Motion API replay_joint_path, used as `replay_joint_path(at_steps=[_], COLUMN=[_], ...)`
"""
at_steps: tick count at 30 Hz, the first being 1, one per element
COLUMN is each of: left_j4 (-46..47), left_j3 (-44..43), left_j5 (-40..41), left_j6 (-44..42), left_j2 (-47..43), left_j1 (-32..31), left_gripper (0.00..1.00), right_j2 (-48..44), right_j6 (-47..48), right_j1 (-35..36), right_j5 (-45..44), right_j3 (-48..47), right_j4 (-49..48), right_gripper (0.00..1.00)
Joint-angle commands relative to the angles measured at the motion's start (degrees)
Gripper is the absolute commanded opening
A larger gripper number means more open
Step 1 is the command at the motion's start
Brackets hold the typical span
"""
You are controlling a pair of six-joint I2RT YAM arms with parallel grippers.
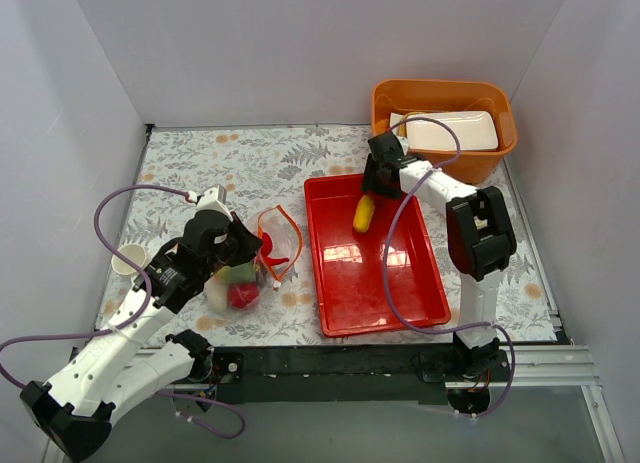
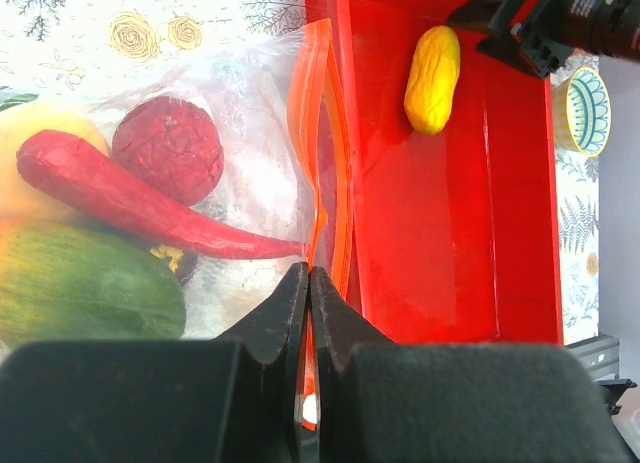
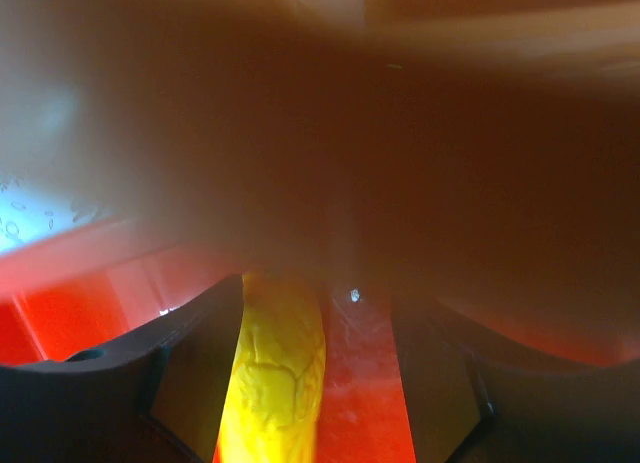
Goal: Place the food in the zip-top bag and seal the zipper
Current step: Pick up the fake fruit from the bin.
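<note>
White walls box in a floral desk (image 1: pixel 200 153). The clear bag (image 2: pixel 250 113) lies toward the near left corner and the red tray (image 1: pixel 400 283) sits right of centre. An orange tub (image 1: pixel 500 143) is in the far right corner.

Your left claw (image 2: pixel 308 288) is pinched tight on the zipper (image 2: pixel 320 133), the orange strip at the bag's mouth. My read is that this grip props the mouth open toward the tray so the other arm has a target. In the top view the strip loops open just beside the tray's left edge.

Already in the bag:
- red pepper (image 2: pixel 130 198)
- dark red ball (image 2: pixel 170 143)
- green piece (image 2: pixel 80 283)

One yellow piece (image 1: pixel 364 214) is left on the tray, near its far edge, well apart from the bag. Your right claw (image 1: pixel 372 191) is spread wide and straddles it. In the right wrist view a finger sits on either side, with a clear gap on one side. I judge it is not gripped yet.

The step in hand looks like picking up the last item, so the task is well along, with sealing undone. Next you likely close on the yellow piece, carry it left over the tray rim and drop it into the mouth. Watch that the thin strip doesn't slip from the left claw.
</note>
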State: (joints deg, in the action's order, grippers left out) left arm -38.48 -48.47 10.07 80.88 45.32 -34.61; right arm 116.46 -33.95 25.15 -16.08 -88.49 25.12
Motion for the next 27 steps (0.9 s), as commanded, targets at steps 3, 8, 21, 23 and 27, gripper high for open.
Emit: replay_joint_path(at_steps=[3, 8, 21, 23, 27], left_j4=[0.69, 1.12, 0.69, 0.95, 1.04], left_j3=[-0.49, -0.84, -0.49, -0.14, -0.13], left_j5=[-0.31, -0.49, 0.04, -0.31, -0.49], left_j6=[-0.37, -0.64, -0.9, -0.9, -0.9], left_j2=[0.2, 0.73, 0.12, 0.03, 0.21], left_j1=[-0.02, -0.02, -0.02, -0.02, -0.02], left_gripper=[0.0, 0.0, 0.0, 0.0, 0.0], right_j2=[-6.68, -12.75, -17.5, -17.76, -18.46], right_j6=[5.47, 9.52, 14.79, 14.8, 14.27], right_j1=[0.52, 0.78, 1.92, 1.92, 1.92], right_j5=[7.28, 18.94, 22.41, 22.05, 21.7], right_j3=[10.08, 16.85, 21.16, 21.69, 22.57], right_j4=[-1.47, -10.34, -8.34, -7.46, -6.93], right_gripper=[0.66, 0.68, 0.78, 0.78, 0.78])
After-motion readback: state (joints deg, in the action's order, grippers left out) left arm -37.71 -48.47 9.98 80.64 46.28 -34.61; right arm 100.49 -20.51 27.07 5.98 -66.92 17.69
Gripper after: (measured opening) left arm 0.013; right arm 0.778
